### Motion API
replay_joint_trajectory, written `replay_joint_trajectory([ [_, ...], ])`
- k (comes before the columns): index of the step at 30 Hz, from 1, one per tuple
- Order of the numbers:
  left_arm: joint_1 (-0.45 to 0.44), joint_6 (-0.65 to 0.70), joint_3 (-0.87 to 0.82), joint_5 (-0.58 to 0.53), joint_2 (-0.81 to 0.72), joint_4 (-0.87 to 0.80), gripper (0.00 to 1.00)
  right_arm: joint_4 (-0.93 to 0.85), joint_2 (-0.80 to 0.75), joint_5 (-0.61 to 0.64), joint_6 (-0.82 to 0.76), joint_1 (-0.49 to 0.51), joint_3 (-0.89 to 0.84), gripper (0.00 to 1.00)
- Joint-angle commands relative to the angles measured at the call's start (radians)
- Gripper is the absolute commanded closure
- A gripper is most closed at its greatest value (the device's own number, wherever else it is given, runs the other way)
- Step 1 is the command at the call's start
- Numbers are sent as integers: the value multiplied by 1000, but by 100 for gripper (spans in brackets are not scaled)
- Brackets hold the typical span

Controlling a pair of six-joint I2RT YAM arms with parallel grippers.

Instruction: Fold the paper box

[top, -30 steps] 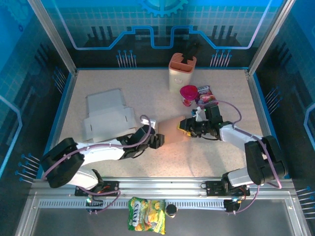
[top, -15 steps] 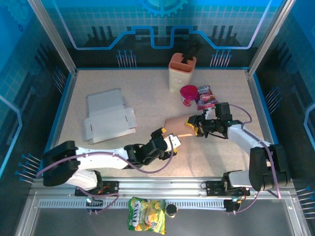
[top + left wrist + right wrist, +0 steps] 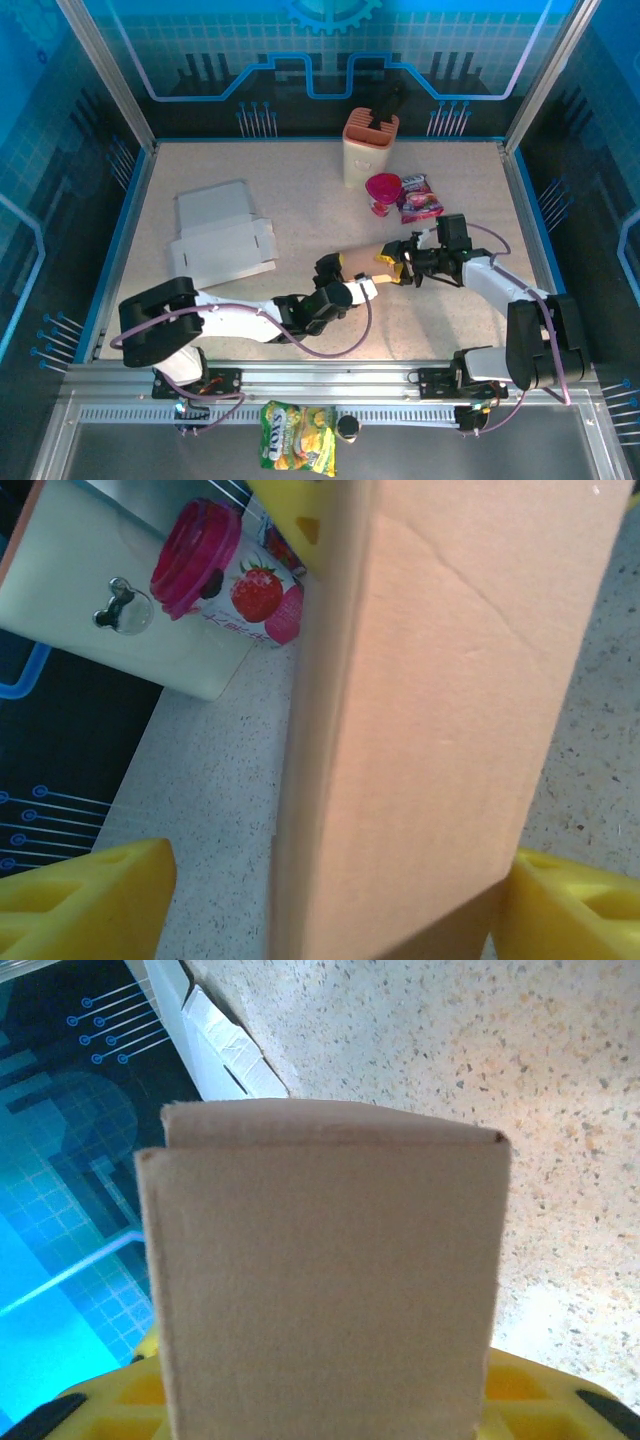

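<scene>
Left gripper (image 3: 365,290) swung in rightward, we note jaws agape astride smooth tan paper box (image 3: 440,710), right gripper (image 3: 400,263) pinching its creased edge

The overhead camera sits high behind the arm bases, looking down and forward over the whole speckled table (image 3: 300,200) toward the blue back wall (image 3: 200,40). The left wrist camera is right up against the brown cardboard box (image 3: 440,710), peering past its edge at the pink cup (image 3: 195,555) and strawberry packet (image 3: 262,595), which the overhead also catches. The right wrist camera is just as close on that box, facing the flat white box (image 3: 225,1045) that lies left in the overhead view.
</scene>
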Motion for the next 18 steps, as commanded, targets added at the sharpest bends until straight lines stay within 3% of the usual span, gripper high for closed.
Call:
replay_joint_trajectory([
  [1,-2,35,35,-11,19,41,27,41,-1,-48,45,-17,-19,58],
  [5,-1,46,61,0,31,4,41,68,11,-65,67,-18,-31,58],
  [11,2,27,83,40,8,-83,53,91,25,-86,88,-35,-50,53],
  [18,10,-59,154,172,-52,-379,62,92,-27,-99,73,-111,-81,29],
])
